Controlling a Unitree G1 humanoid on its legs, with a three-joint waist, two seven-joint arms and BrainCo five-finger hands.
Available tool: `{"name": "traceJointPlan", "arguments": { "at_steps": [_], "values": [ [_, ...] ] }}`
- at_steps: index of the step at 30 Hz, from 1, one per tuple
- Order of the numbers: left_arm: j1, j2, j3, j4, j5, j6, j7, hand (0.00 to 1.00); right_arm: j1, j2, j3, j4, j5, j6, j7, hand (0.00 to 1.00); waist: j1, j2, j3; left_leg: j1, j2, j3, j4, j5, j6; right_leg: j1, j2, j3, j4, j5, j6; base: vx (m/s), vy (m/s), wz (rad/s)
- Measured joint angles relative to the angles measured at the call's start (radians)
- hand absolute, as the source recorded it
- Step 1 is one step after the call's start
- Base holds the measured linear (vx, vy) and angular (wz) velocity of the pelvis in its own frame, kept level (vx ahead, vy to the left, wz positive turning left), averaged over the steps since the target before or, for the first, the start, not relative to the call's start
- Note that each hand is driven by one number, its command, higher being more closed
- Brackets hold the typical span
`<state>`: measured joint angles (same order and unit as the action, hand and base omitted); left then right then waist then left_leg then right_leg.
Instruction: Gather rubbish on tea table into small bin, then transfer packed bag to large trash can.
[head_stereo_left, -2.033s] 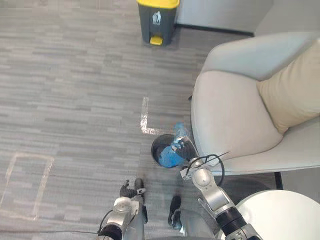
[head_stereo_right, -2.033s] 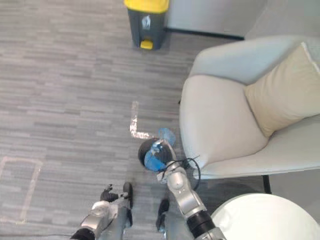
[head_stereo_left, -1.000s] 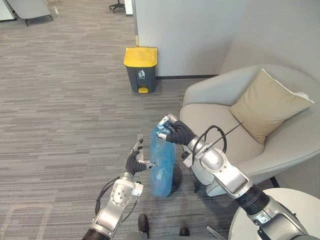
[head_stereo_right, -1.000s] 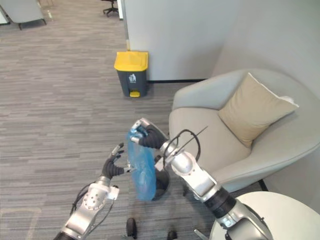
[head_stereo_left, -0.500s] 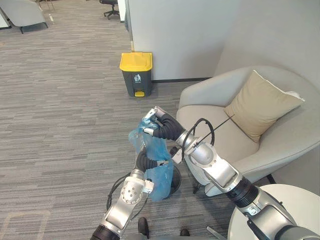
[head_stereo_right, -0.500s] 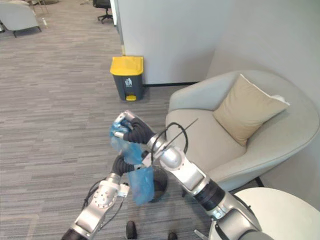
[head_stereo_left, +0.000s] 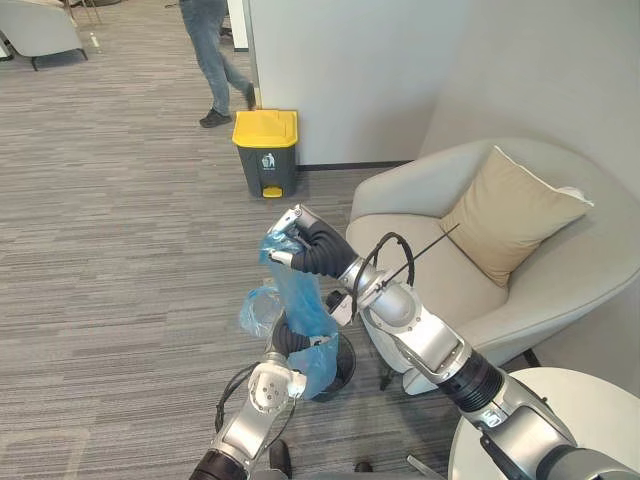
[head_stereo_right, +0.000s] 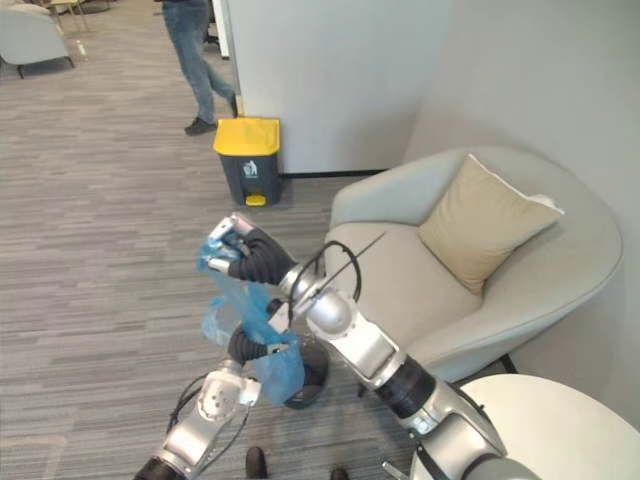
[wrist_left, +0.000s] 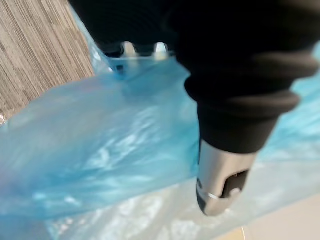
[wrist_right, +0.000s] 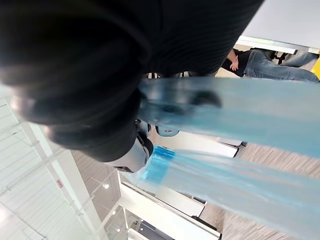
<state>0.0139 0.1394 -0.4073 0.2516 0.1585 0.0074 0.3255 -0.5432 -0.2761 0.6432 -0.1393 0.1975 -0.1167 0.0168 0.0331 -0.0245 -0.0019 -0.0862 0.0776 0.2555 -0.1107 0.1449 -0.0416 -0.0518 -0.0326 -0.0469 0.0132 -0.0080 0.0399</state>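
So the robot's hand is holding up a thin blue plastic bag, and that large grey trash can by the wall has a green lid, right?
Not quite: the lid is yellow, not green, as the left eye view shows. The right hand does hold up the thin blue plastic bag, and the large grey trash can stands by the wall.

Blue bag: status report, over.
Right hand shut on blue bag at its top, held high. Left hand against its lower part. Bag hangs over small bin. Person beside large trash can.
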Motion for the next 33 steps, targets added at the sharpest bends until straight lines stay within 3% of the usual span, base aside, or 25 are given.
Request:
{"name": "traceJointPlan", "arguments": {
  "at_steps": [3,4,12,18,24,33],
  "values": [
    [-0.001,-0.006,0.001,0.018,0.013,0.0,0.002,0.0,-0.003,0.002,0.009,0.0,0.006,0.0,0.0,1.0,0.0,0.0,0.0,0.0,0.0,0.0,0.0,0.0,0.0,0.001,0.0,0.0,0.001,0.001,-0.001,0.04,-0.001,0.0],
    [-0.001,-0.007,-0.001,0.025,0.017,0.0,0.002,1.0,-0.008,0.003,0.016,0.0,0.021,0.0,0.001,1.0,0.0,0.0,0.0,0.0,0.0,0.0,0.0,0.0,0.0,0.001,0.0,0.0,0.001,0.001,-0.001,0.03,0.0,0.0],
    [-0.025,-0.009,-0.006,0.037,0.016,0.0,0.004,1.0,-0.026,0.047,0.042,0.0,0.087,0.0,0.003,1.0,-0.002,-0.003,-0.002,0.001,0.001,0.006,0.0,-0.001,-0.001,-0.002,0.001,0.006,-0.001,0.001,-0.001,0.01,0.001,-0.01],
    [-0.047,-0.004,-0.015,0.037,-0.007,0.0,0.008,1.0,-0.025,0.071,0.064,0.0,0.087,0.0,0.006,1.0,-0.025,-0.018,-0.011,0.005,0.001,0.015,0.0,-0.003,-0.004,-0.003,0.001,0.017,0.0,0.002,-0.002,0.01,0.001,-0.05],
    [-0.061,-0.004,-0.011,0.033,-0.046,0.0,0.023,1.0,0.043,0.071,0.078,0.006,0.078,-0.002,0.021,1.0,-0.029,-0.019,-0.012,0.016,0.002,0.032,0.0,-0.008,-0.006,-0.001,0.001,0.032,0.0,0.003,0.0,0.03,0.0,-0.08],
    [-0.043,0.005,0.045,-0.053,-0.082,0.0,0.021,1.0,0.255,-0.022,0.026,0.079,-0.124,-0.002,0.029,1.0,-0.034,-0.021,-0.008,0.015,0.0,0.032,0.0,-0.011,-0.004,0.0,-0.001,0.032,0.0,-0.006,0.009,0.04,-0.001,0.0]
  ]
}}
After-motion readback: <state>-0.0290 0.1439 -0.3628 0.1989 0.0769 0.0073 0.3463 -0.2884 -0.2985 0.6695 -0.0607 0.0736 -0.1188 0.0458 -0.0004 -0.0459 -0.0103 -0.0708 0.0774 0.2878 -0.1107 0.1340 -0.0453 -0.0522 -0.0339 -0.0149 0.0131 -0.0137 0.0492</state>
